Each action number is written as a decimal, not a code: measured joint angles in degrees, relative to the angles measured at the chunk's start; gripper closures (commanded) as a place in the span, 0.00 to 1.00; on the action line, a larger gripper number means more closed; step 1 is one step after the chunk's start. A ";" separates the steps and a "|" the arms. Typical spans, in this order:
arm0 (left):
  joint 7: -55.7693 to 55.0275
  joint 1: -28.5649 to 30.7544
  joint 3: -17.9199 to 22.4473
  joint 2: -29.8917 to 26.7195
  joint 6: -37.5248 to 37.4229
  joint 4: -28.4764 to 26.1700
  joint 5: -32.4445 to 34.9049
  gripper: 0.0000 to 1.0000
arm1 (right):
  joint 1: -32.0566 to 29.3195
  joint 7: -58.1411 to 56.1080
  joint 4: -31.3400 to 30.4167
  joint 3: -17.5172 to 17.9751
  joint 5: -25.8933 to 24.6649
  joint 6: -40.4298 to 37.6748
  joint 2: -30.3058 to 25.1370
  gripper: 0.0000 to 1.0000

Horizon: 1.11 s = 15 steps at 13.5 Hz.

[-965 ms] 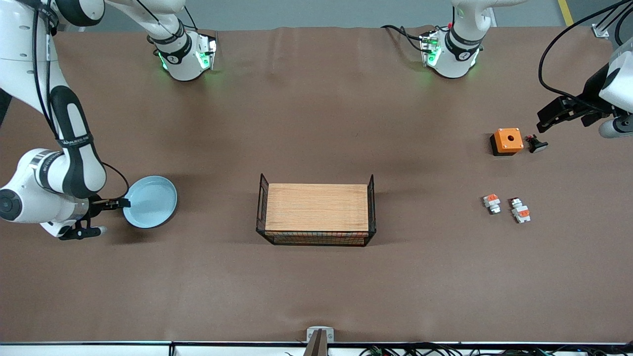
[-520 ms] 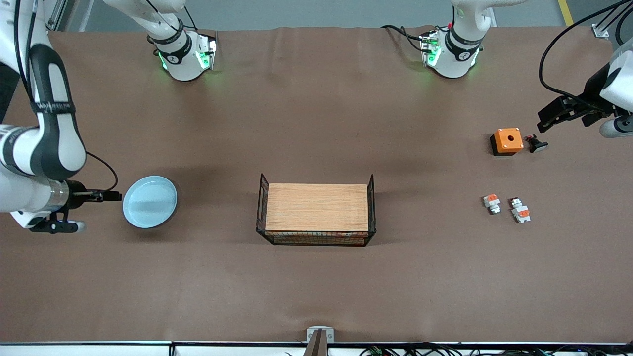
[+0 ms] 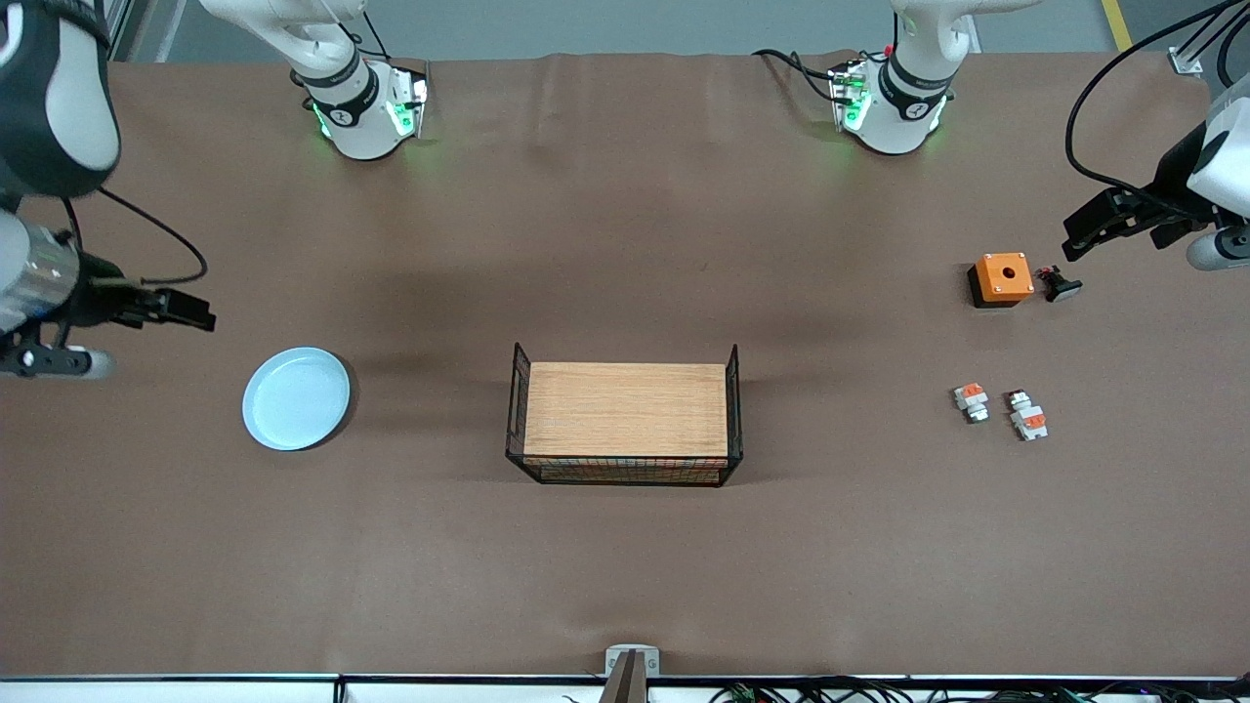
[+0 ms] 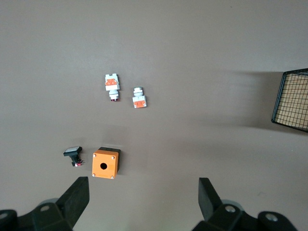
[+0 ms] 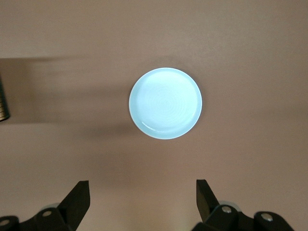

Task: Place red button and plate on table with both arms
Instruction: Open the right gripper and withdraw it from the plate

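Lying flat on the table (image 3: 625, 566), the plate (image 3: 296, 398) sits near the open, empty right hand (image 3: 186, 312).

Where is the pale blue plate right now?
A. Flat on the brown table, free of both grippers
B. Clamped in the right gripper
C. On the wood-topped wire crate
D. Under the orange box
A: the plate lies on the table, with the open right gripper raised clear of it.

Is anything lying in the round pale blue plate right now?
Nothing shows in the round pale blue plate: its whole inner surface is bare in the right wrist view. It rests flat on the brown table, so whatever is beneath it is covered.
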 measured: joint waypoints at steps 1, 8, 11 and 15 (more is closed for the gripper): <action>0.00 0.00 0.00 0.00 0.00 0.01 0.00 0.00 | 0.15 0.02 -0.04 0.01 0.00 -0.83 -1.58 0.02; 0.00 0.00 0.00 0.00 -0.02 0.29 0.00 0.00 | 0.17 0.40 6.41 0.00 -0.01 -6.30 -5.47 0.00; 0.00 0.00 0.00 -0.01 -0.02 0.37 0.00 0.00 | 0.16 0.40 11.37 -0.25 -0.03 -9.34 -5.51 0.00; 0.02 0.00 0.00 -0.01 -0.02 0.38 0.00 0.00 | 0.09 0.40 12.91 -0.81 -0.03 -10.27 -5.48 0.00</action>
